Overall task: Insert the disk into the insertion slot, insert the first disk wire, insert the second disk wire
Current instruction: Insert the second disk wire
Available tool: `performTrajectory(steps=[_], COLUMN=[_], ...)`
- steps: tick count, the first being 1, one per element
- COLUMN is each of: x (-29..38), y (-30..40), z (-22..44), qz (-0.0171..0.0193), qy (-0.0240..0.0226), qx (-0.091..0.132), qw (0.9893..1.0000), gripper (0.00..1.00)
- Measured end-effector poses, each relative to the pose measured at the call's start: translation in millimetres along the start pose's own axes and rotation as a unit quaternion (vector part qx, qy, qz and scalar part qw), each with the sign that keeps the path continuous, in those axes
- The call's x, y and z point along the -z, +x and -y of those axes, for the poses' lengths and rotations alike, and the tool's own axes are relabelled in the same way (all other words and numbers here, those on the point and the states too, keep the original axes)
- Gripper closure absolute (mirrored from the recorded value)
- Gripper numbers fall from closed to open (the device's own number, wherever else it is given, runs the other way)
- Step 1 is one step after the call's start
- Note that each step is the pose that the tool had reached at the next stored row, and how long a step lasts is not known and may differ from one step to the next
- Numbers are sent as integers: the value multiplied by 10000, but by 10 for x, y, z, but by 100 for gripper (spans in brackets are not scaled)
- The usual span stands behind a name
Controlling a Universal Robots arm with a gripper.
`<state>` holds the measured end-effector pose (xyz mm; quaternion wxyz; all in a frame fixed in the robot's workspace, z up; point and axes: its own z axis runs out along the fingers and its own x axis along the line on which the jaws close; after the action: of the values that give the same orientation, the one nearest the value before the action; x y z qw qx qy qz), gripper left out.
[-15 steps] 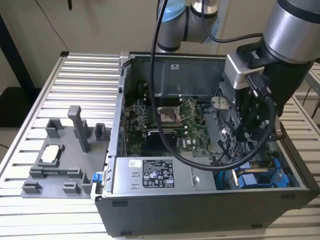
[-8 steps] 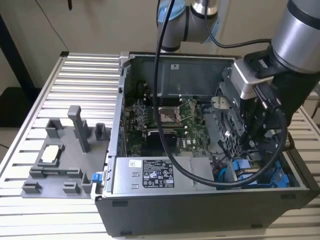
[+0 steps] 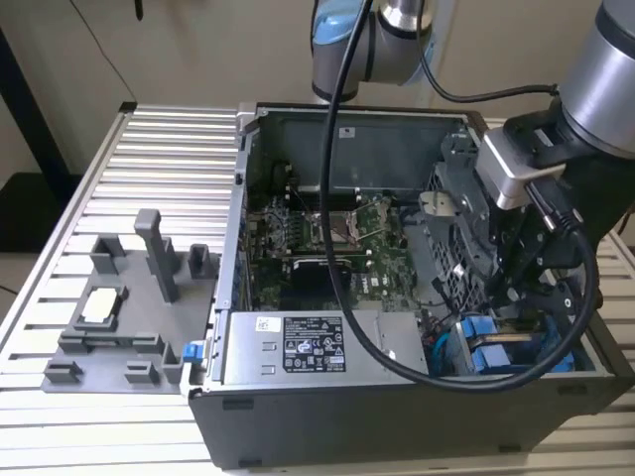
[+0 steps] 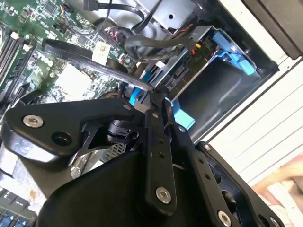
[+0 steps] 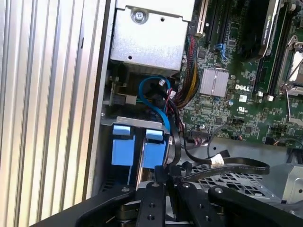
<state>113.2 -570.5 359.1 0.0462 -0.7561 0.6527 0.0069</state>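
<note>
In both wrist views my gripper (image 5: 166,178) (image 4: 157,97) is shut on the end of a flat black disk wire (image 5: 222,168) (image 4: 90,59) that carries a small white tag. The fingertips stand just beside the blue carrier of the disk (image 5: 154,150) (image 4: 182,117). The disk sits in the insertion slot of the grey drive cage (image 5: 142,122), next to another blue-tabbed drive (image 5: 123,146). In the exterior view the arm's wrist (image 3: 526,169) reaches down into the near right corner of the open computer case, over the two blue carriers (image 3: 484,342).
Around the cage lie a blue cable (image 5: 156,101), a bundle of coloured wires (image 5: 189,80), a perforated grey panel (image 5: 232,182) and the green motherboard (image 3: 327,228). The power supply (image 3: 298,342) fills the near left part of the case. A grey fixture tray (image 3: 129,317) rests on the ribbed table (image 3: 149,149).
</note>
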Motion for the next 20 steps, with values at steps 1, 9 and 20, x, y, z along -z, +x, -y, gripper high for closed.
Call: performTrajectory(steps=[1, 9, 20], x=[-5, -30, -64], y=[0, 10, 49], z=[0, 51, 187], qz=[-3, -16, 1], qy=[4, -89, -303], qx=[-47, -448, -612], qw=[10000, 9990, 9977], gripper=[84, 84, 84])
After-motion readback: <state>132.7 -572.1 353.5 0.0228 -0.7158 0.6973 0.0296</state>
